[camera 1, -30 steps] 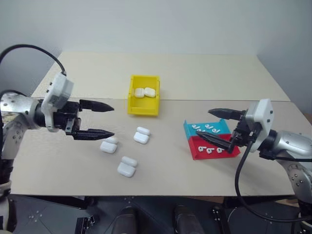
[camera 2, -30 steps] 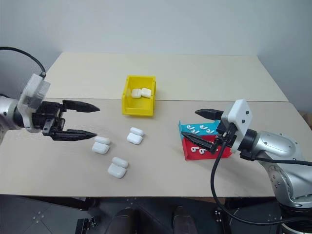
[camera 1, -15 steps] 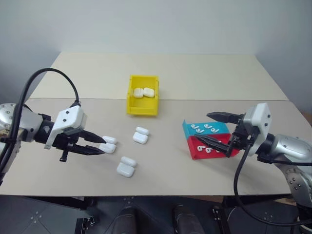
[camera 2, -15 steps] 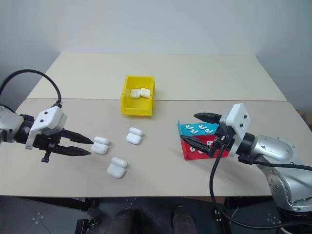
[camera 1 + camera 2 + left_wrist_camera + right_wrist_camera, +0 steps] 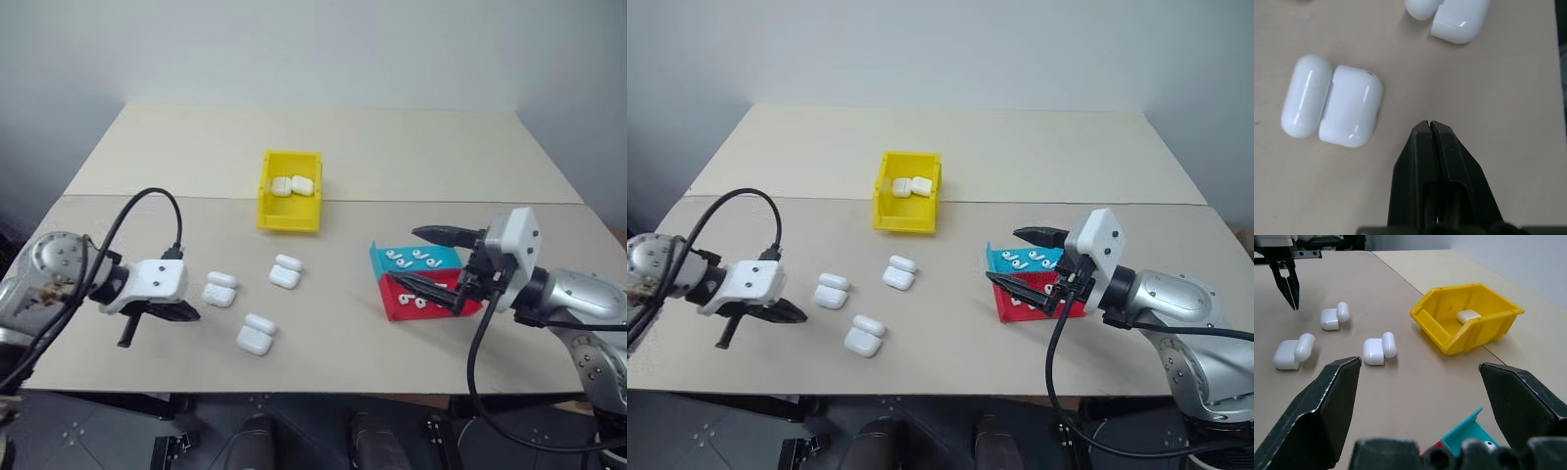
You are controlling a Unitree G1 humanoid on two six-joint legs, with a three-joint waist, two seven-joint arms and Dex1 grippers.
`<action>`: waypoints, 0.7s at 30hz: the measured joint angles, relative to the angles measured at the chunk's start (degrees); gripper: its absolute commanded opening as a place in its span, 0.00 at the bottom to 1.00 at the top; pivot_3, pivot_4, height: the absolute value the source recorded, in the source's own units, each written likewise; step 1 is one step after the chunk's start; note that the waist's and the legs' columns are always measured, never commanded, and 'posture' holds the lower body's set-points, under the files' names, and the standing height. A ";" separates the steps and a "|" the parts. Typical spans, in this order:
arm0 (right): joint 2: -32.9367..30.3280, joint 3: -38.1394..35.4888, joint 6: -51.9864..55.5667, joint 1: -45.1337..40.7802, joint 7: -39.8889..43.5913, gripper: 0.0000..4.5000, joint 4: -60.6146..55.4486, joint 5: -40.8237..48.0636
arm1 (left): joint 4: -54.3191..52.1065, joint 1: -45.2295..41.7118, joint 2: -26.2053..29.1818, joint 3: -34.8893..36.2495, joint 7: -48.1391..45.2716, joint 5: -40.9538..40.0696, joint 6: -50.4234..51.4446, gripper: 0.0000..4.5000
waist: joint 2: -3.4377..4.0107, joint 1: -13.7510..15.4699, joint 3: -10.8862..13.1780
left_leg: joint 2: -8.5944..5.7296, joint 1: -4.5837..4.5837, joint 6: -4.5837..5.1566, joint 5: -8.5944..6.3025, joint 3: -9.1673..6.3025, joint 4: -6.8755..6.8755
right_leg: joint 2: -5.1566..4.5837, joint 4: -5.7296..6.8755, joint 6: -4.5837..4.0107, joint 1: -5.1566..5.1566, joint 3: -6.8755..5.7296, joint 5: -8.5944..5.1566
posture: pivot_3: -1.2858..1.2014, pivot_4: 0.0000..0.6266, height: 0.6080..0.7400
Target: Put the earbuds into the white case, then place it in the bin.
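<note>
Three white cases with open lids lie on the table; the nearest white case (image 5: 219, 289) (image 5: 1332, 111) is just to the right of my left gripper (image 5: 191, 315) (image 5: 1429, 125). That gripper is shut on nothing, pointing down at the tabletop a short way from the case. The earbuds (image 5: 395, 256) lie in a teal tray and a red tray. My right gripper (image 5: 407, 257) (image 5: 1419, 363) hangs open and level over those trays, holding nothing. The yellow bin (image 5: 290, 217) (image 5: 1469, 328) stands mid-table with two closed cases inside.
A second open case (image 5: 284, 271) lies below the bin, and a third (image 5: 256, 334) lies nearer the front edge. The teal tray (image 5: 446, 257) and the red tray (image 5: 392, 305) sit tilted together at the right. A seam crosses the table under the bin.
My left gripper has dropped towards the table, tilted downward and closed, ending beside the nearest case with nothing in it. The right gripper has kept still and open.
</note>
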 measured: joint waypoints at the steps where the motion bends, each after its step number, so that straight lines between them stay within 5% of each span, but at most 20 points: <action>1: 0.00 0.00 -0.03 0.05 0.01 1.00 -0.01 -0.05 | 0.91 -0.67 -0.40 -0.51 0.04 0.94 -1.21 0.01 | 0.00 0.04 0.00 | 0.00 0.00 0.00 0.00 0.00 0.00 | 0.00 0.00 0.00 0.00 0.00 0.00 | 0.52 0.24 1.00; 21: -0.06 -1.14 -0.06 2.42 -0.02 1.00 -0.88 -0.19 | 17.43 -10.20 -8.84 -6.48 0.92 12.15 -15.74 0.01 | 0.02 0.43 -0.02 | 0.00 0.15 0.02 0.01 -0.02 0.04 | 0.01 0.10 0.00 0.12 0.01 0.02 | 0.52 0.24 1.00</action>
